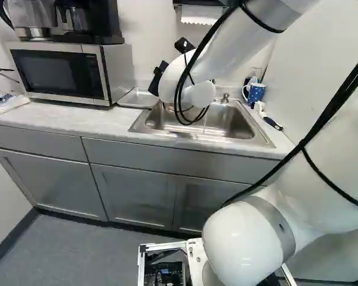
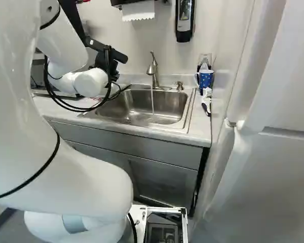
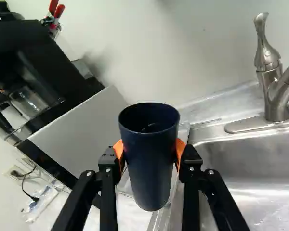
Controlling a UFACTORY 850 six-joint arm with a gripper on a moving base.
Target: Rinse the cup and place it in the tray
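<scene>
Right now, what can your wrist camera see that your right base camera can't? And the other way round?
Only the wrist view shows inside the dark blue cup gripped in my hand, and the glass coffee pot.

Only the right base view shows the spotted mug, the wall dispenser and running water.

Both show the sink and faucet.

A pale wall [image 2: 142,50] rises behind grey cabinets [image 1: 131,190] and a grey floor [image 1: 77,250].
</scene>
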